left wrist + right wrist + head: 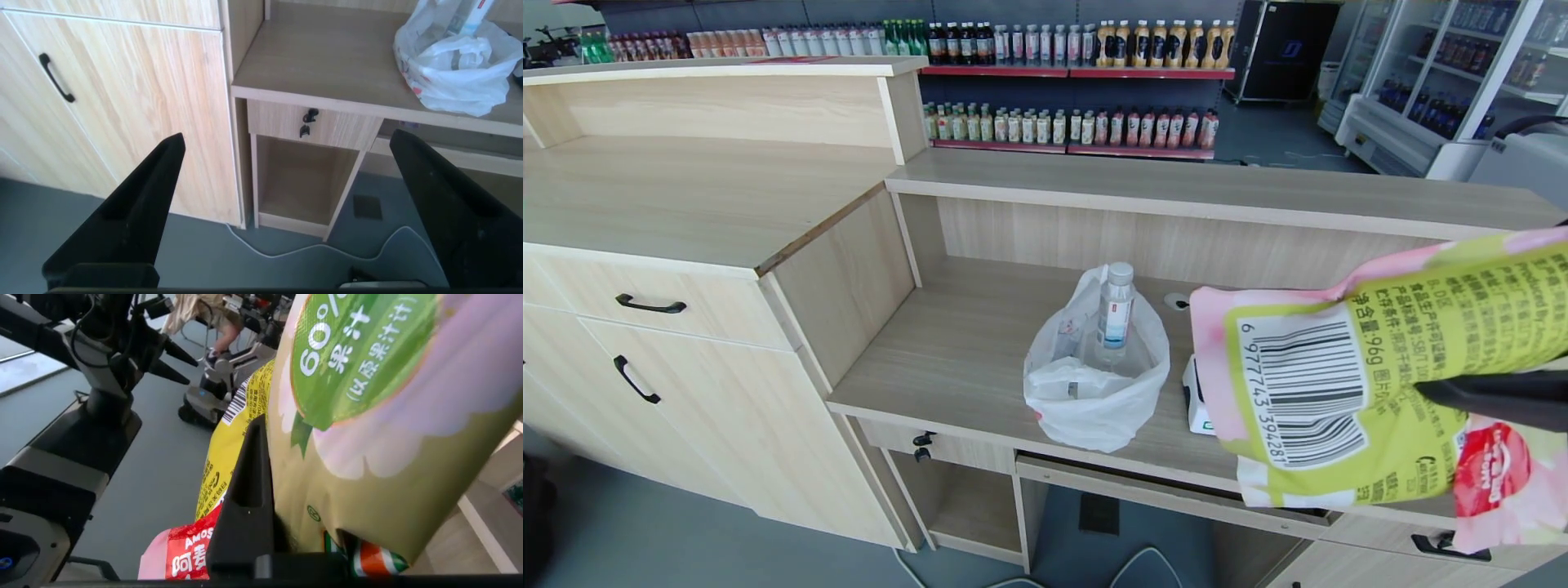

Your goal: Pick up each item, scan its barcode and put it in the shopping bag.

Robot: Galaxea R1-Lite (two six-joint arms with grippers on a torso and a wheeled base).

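The pouch point(1380, 359) is held up close to the head camera, well above the right part of the surface point(964, 343); it is clamped in the right gripper point(1462, 394), one dark finger point(245, 498) being seen pressed flat against its side; the barcode point(1311, 392) is turned towards the head camera, tilted a little; the pouch is green and pink, with a red patch at its lower corner.

The bag point(1094, 400), white and thin, is stood open near the front edge of the surface, left of the pouch; a bottle point(1116, 314) with a grey cap is stood upright inside it, its neck above the rim; a white device point(1194, 400) is seen just beside the bag, mostly hidden behind the pouch.

The left gripper point(288, 147) is held low over the floor point(245, 253), before the cabinet point(122, 98) and the open space under the surface; its fingers point(139, 212) are spread wide apart and nothing is held between them; it is well apart from the bag.

A small drawer point(306, 122) with a key in its lock is set under the surface edge; shelves point(1078, 90) stocked with bottled drinks are seen behind the counter.
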